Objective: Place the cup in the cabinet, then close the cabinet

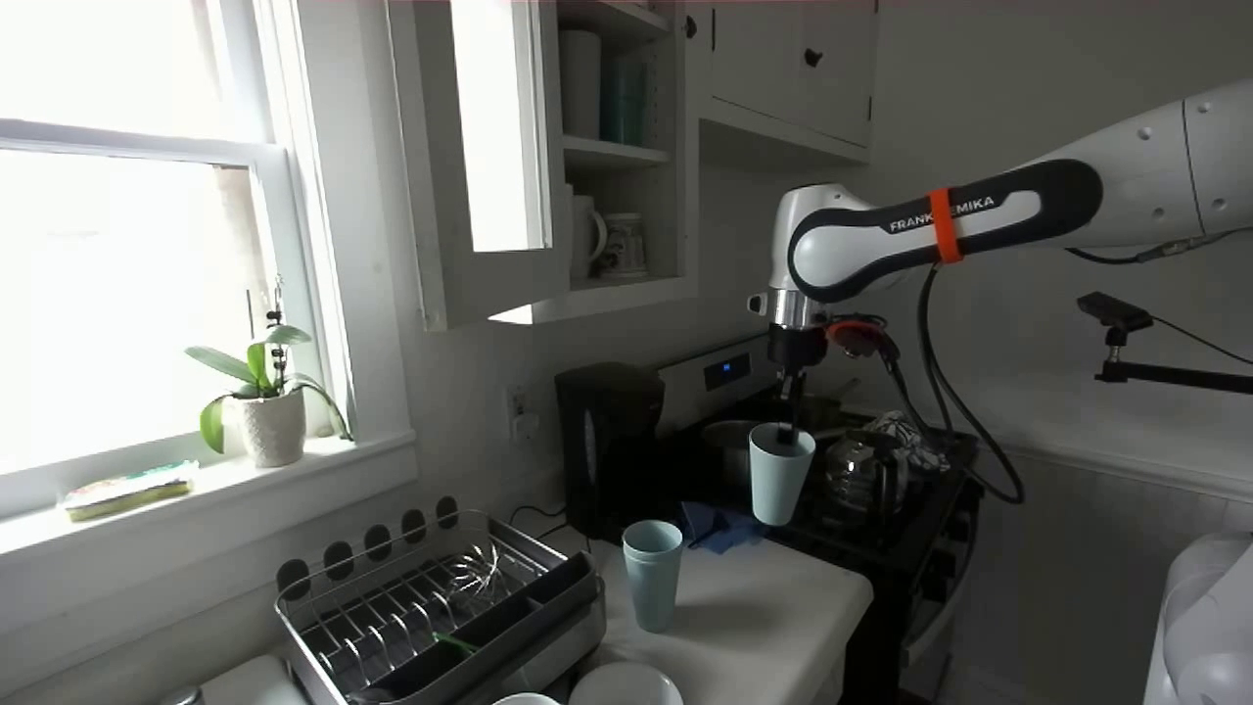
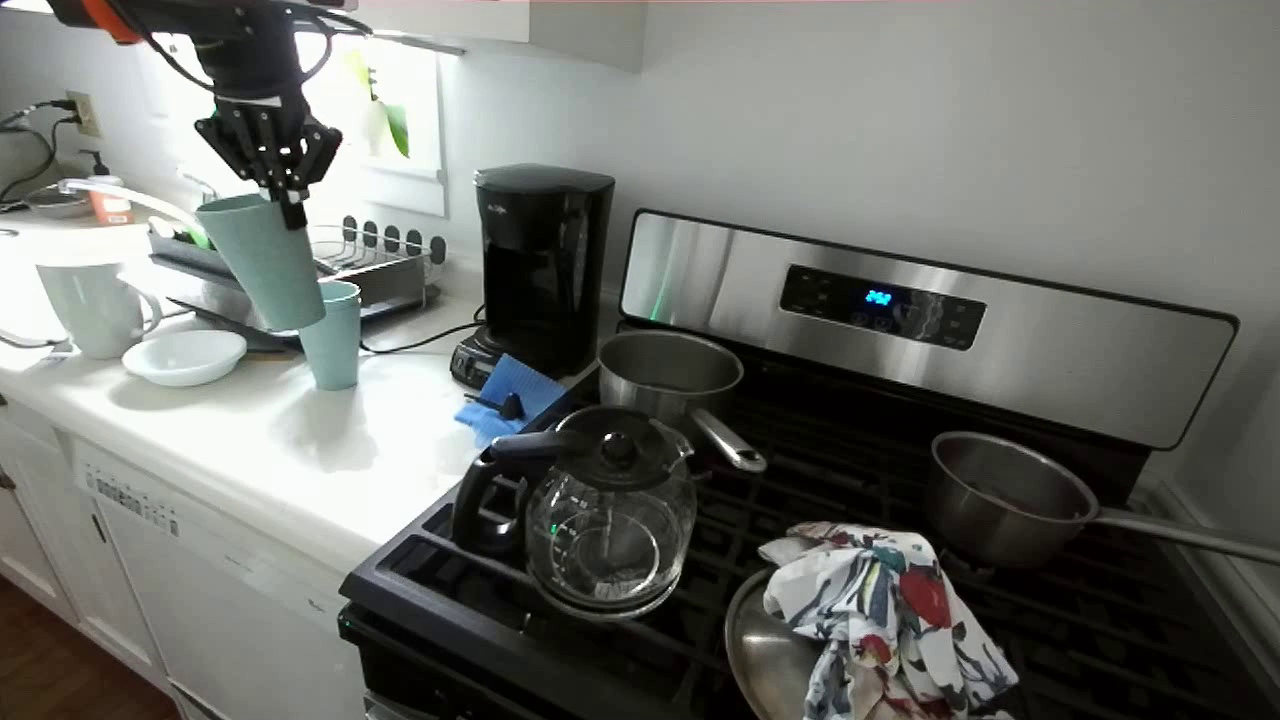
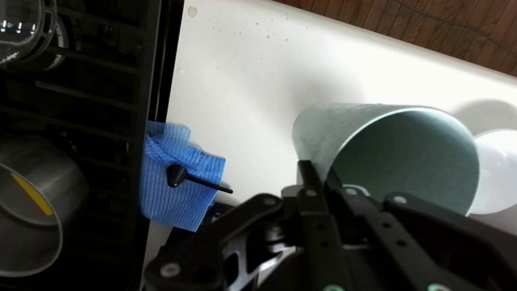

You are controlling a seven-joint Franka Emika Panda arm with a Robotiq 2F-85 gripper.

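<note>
Can't see top of cabinet (image 1: 685,225), cut off; floral cloth (image 2: 885,600) hides pt. of metal pan (image 2: 760,645); stove display (image 2: 880,300) nos. too blurry.

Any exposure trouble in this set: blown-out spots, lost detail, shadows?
In an exterior view, the window and the cabinet door's pane are blown out, and the black stovetop shows little detail; in an exterior view, the counter washes out toward white; in the wrist view, a soft shadow on it shows next to the held cup.
</note>
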